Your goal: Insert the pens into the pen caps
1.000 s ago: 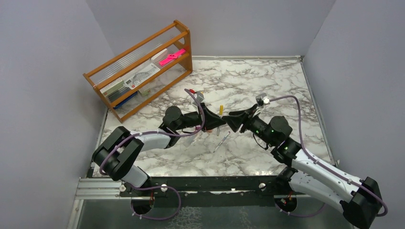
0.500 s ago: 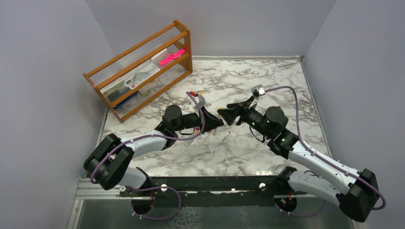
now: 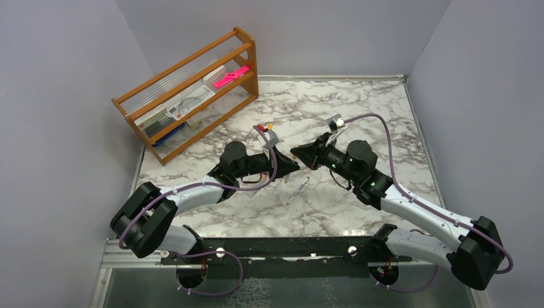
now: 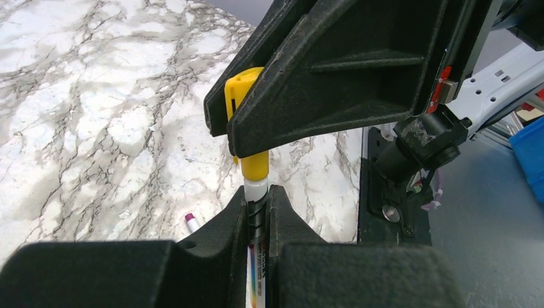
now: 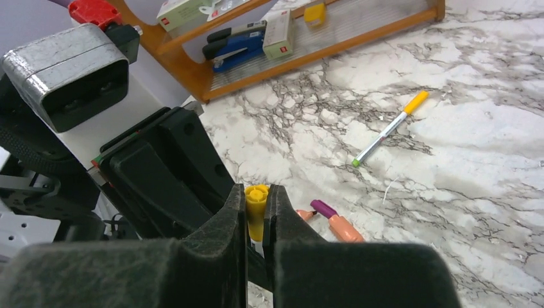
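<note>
A pale pen (image 4: pixel 256 194) with printed lettering is clamped in my left gripper (image 4: pixel 258 192), which is shut on its barrel. The pen's end sits inside a yellow pen cap (image 4: pixel 255 163). My right gripper (image 5: pixel 256 196) is shut on that yellow cap (image 5: pixel 256 206), nose to nose with the left gripper (image 3: pixel 289 165) over the middle of the table. In the top view the right gripper (image 3: pixel 299 154) meets it there, and the cap is hidden between them.
A pale pen (image 3: pixel 297 190) lies on the marble just in front of the grippers. A pen with an orange end (image 5: pixel 389 128), an orange-pink piece with a purple end (image 5: pixel 338 222) and a purple-tipped pen (image 4: pixel 190 222) also lie loose. A wooden shelf (image 3: pixel 192 96) stands at the back left.
The right gripper moved left onto the yellow cap and shut on it. The left gripper stayed shut on the pen, shifting slightly.
</note>
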Controlling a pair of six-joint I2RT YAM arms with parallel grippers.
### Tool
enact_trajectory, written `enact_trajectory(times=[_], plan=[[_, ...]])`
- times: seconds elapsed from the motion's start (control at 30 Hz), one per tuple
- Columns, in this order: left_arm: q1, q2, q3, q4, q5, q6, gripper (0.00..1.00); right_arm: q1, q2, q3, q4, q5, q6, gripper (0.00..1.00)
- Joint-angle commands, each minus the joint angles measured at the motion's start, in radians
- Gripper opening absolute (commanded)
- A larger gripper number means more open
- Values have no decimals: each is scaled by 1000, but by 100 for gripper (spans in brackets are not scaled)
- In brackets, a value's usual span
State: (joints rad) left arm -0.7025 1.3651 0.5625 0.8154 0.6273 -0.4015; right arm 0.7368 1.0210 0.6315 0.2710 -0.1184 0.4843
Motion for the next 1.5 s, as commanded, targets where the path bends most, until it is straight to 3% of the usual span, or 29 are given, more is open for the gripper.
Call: enact_trajectory(times=[0.0,0.47,0.9,1.23,1.47], plan=[[-4,-4,37,4,-48,0,0,1,9,-7,-5,-24,-10,1],[6,34,274,-27,1,-76,0,4,-22,-164,-18,-184,-64,1],[15,117,482,-31,46,-93,0,9,-51,-376,86,-247,17,1],[21,86,564,-23,33,-21,0,8,-13,-454,160,-308,60,1],[26,78,540,-30,50,0,0,9,-57,-426,117,-291,66,1]])
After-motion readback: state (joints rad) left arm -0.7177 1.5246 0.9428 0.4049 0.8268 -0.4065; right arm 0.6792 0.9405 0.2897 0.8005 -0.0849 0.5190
